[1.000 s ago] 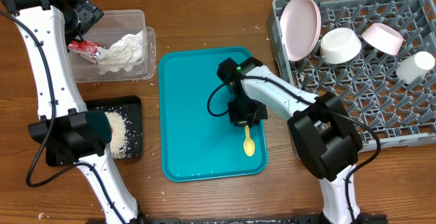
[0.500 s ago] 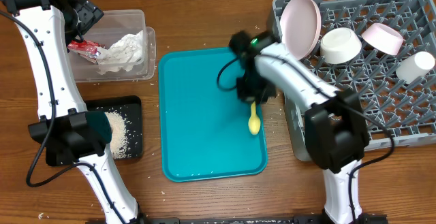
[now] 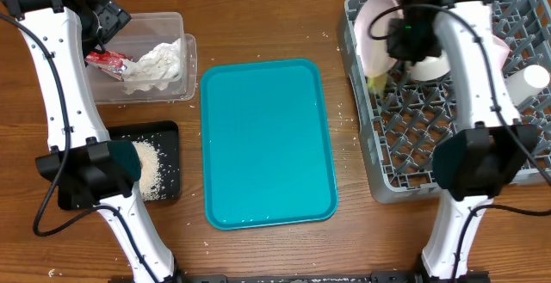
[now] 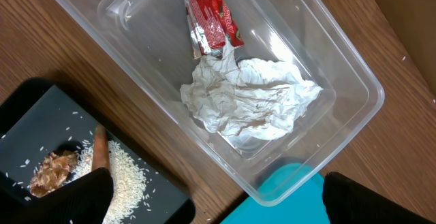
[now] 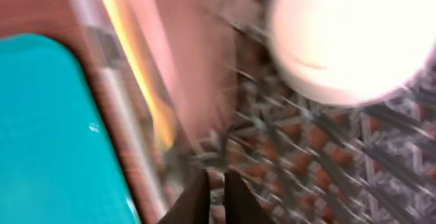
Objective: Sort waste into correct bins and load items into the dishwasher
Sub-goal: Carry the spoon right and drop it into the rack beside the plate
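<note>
Now | we see right gripper (image 5: 211, 183) shut, clear of yellow spoon (image 3: 376, 83) at left edge of dish rack (image 3: 430, 145) | left gripper (image 4: 216, 207) released over clear tub (image 4: 286, 40) | only left wrist shows brown lump (image 4: 51, 171) in black tray (image 4: 41, 122).

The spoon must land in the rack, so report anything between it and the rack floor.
Nothing visible lies under the yellow spoon, clear of the right tool's fingers at the left edge of the grey rack; bare lattice shows below. The pink plate stands close beside it.
</note>
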You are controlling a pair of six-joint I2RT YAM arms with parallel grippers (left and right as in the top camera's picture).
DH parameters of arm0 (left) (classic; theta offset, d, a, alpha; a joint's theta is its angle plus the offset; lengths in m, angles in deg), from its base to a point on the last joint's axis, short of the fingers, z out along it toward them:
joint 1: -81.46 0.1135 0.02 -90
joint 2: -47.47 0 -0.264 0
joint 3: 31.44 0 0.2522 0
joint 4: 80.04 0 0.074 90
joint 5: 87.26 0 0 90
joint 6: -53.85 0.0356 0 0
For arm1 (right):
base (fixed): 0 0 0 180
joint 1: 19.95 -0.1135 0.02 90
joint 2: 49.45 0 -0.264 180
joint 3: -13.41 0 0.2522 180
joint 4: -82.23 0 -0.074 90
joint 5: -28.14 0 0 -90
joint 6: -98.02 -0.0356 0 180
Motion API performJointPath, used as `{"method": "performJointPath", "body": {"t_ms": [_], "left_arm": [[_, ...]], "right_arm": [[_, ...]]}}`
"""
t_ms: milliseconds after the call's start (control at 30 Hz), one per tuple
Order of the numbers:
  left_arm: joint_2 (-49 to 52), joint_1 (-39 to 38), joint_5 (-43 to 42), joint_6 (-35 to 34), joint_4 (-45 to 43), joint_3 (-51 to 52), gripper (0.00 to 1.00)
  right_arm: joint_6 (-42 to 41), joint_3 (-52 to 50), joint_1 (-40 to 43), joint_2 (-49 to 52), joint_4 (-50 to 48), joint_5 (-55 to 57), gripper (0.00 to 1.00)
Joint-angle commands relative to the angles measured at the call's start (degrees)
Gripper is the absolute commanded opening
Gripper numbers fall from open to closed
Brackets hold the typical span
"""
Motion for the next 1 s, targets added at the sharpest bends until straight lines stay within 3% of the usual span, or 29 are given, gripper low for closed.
{"method": "performJointPath", "body": {"t_ms": [0, 467, 633, 733, 967], "left_arm": [[0.37, -0.48, -0.24, -0.15, -0.04, 0.24, 1.00], [0.37, -0.48, -0.24, -0.13, -0.04, 0.24, 1.00], [0.37, -0.48, -0.24, -0.13, -0.04, 0.24, 1.00], [0.37, -0.48, -0.24, -0.13, -0.04, 0.24, 1.00], [0.37, -0.48, -0.24, -0.15, -0.04, 0.24, 1.00]], "right_arm": [[2.99, -0.42, 2.29, -0.28, 3.08, 0.39, 0.06], [0.15, -1.99, 2.64, -0.31, 5.84, -1.22, 0.14], [-0.33, 0.87, 2.62, -2.21, 7.34, -5.01, 0.28], [-2.54, 1.29, 2.56, -6.38, 7.69, -5.01, 0.46], [-4.63, -1.84, 2.47, -20.41, 7.69, -4.96, 0.60]]}}
